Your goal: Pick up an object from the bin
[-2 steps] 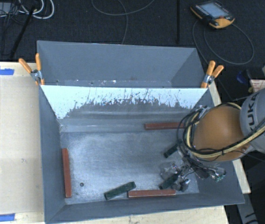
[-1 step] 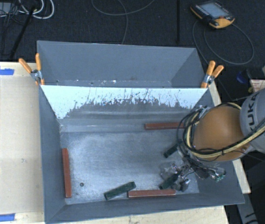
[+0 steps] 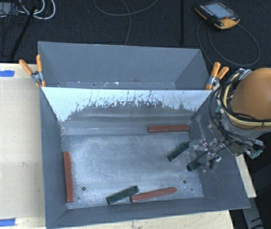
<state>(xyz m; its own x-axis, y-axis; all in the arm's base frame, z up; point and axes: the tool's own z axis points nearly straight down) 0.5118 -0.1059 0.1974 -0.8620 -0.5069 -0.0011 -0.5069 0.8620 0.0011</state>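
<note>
Stick of dark green (image 3: 178,152), short and straight-sided, lies tilted on the right part of the bin (image 3: 125,70) floor, its right end just beside the gripper (image 3: 204,156), which is low over the floor close to the right-hand wall. Another dark green stick, just right of it and in front, is the thing nearest the gripper, so I take that one as the likely pick, though nothing is plainly held. The dark hardware there runs together with the shadows, so I cannot tell how far the gripper is open or whether it has hold of anything. By its look the stick is probably a rigid block of wood or plastic, light, not fragile, and smooth enough to slide on the metal if nudged from one side. The best hold would seem to be across its narrow width near the middle of its length, so that it hangs level and does not pivot; a grip at one end may let it swing or slip out. Behind it a reddish-brown bar (image 3: 168,128) lies along the foot of the back wall, apart from it. Well away at the front lie a third green stick (image 3: 122,195) and another brown bar (image 3: 153,194) end to end, and a third brown bar (image 3: 68,176) lies along the left wall.
</note>
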